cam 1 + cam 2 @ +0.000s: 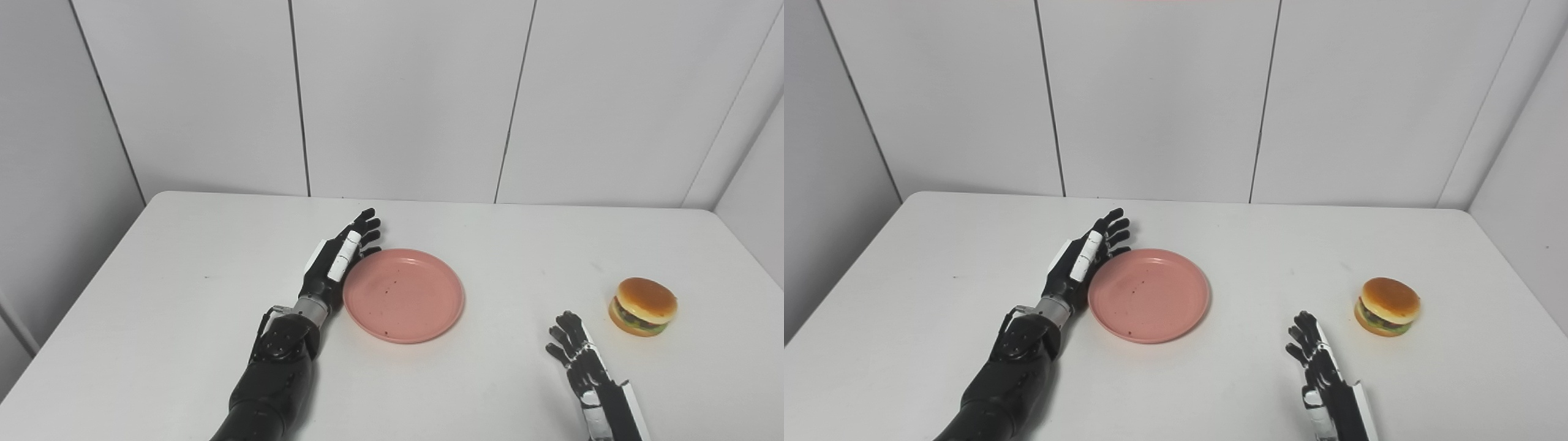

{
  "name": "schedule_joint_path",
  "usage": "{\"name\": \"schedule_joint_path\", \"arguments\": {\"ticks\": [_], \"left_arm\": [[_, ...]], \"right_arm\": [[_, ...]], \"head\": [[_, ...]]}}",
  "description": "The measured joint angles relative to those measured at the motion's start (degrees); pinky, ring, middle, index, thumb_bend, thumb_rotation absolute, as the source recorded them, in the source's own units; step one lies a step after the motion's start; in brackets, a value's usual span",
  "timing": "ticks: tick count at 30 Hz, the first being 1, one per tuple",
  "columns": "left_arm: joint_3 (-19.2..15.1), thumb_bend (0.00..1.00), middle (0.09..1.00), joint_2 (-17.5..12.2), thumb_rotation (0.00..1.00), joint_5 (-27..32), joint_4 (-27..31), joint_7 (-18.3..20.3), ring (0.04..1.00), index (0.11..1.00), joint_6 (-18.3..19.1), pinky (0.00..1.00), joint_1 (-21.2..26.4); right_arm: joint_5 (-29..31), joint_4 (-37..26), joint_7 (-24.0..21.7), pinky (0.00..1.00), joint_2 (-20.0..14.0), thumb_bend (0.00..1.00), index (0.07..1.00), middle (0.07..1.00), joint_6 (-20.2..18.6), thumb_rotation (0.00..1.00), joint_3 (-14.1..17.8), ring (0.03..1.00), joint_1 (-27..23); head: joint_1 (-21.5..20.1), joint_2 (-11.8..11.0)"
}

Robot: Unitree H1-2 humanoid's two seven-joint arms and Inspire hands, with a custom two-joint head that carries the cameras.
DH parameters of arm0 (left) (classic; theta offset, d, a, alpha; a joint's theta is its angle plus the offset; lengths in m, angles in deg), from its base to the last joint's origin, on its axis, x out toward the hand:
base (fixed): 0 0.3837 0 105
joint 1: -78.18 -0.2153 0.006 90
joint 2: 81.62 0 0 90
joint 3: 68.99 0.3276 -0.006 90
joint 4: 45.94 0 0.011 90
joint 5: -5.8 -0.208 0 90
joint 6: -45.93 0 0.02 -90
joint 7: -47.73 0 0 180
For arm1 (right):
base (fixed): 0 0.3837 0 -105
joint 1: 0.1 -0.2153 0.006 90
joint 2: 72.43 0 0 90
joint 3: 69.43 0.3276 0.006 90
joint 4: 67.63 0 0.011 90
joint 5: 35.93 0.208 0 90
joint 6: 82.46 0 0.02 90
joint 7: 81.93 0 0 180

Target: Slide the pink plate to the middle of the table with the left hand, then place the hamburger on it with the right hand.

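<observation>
The pink plate [403,294] lies flat near the middle of the white table [184,257], with a few dark specks on it. My left hand [340,257] stands open on edge against the plate's left rim, fingers pointing away from me. The hamburger [642,306] sits on the table at the right, upright. My right hand [579,361] is open near the front right, fingers spread, to the left of and nearer than the hamburger, holding nothing.
White panelled walls [398,98] close off the table's far edge and both sides. Bare table top runs between the plate and the hamburger [1389,305] and to the left of my left arm [1010,361].
</observation>
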Motion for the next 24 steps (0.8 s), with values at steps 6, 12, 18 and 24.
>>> {"name": "schedule_joint_path", "arguments": {"ticks": [6, 12, 18, 24], "left_arm": [[0.7, 0.87, 0.925, 0.4, 0.9, 0.1, 4.0, 0.2, 0.926, 0.921, 2.3, 0.87, -2.0], [1.3, 0.91, 0.927, 0.5, 0.9, 0.0, 7.3, 0.1, 0.924, 0.924, 3.7, 0.89, -3.6], [2.0, 0.88, 0.928, 1.0, 0.92, -0.2, 10.9, -0.7, 0.916, 0.927, 5.1, 0.88, -5.6], [2.6, 0.87, 0.924, 1.3, 0.92, -1.3, 12.5, -1.8, 0.913, 0.922, 7.1, 0.89, -6.5]], "right_arm": [[-1.2, -0.6, 1.8, 0.89, 0.4, 0.9, 0.951, 0.953, -1.4, 1.0, -0.8, 0.935, 0.0], [-2.9, -1.0, 3.9, 0.91, 0.7, 0.9, 0.959, 0.96, -2.4, 1.0, -2.0, 0.947, -0.2], [-4.6, -1.0, 5.8, 0.91, 0.9, 0.92, 0.958, 0.959, -2.8, 1.0, -2.7, 0.948, -0.4], [-5.7, -1.0, 7.2, 0.9, 1.0, 0.9, 0.957, 0.959, -2.9, 1.0, -3.3, 0.944, -0.5]], "head": [[-3.6, 0.5], [-7.5, 0.7], [-9.6, 0.7], [-10.0, 0.5]]}}
